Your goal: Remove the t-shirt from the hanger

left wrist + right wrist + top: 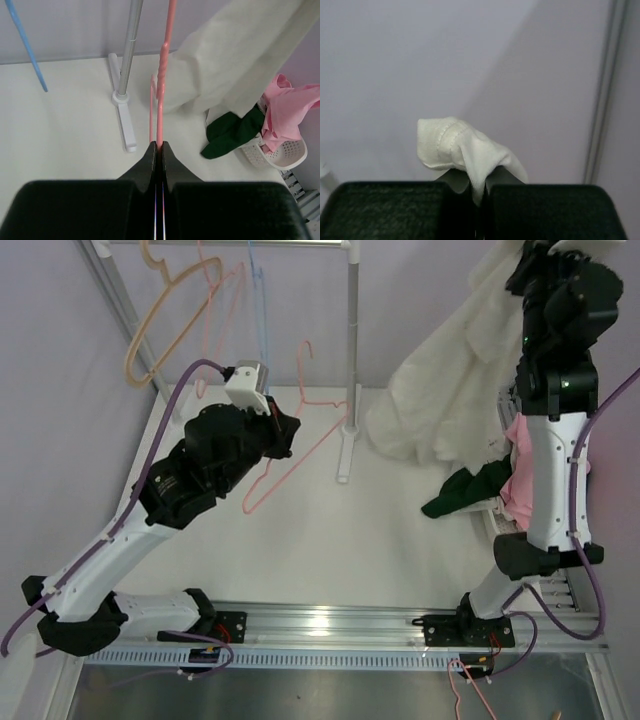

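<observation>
The white t-shirt hangs in a long drape at the upper right, its top bunched in my right gripper, which is raised high. The right wrist view shows that gripper shut on a fold of the t-shirt. My left gripper is shut on the thin pink hanger at centre left. From the left wrist, the hanger runs straight up from the closed gripper. Its wire looks bare, with the t-shirt hanging to its right.
A metal rack pole stands on a white foot between the arms. Tan, pink and blue hangers hang on the rail at the back left. A white basket at the right holds pink and dark green clothes.
</observation>
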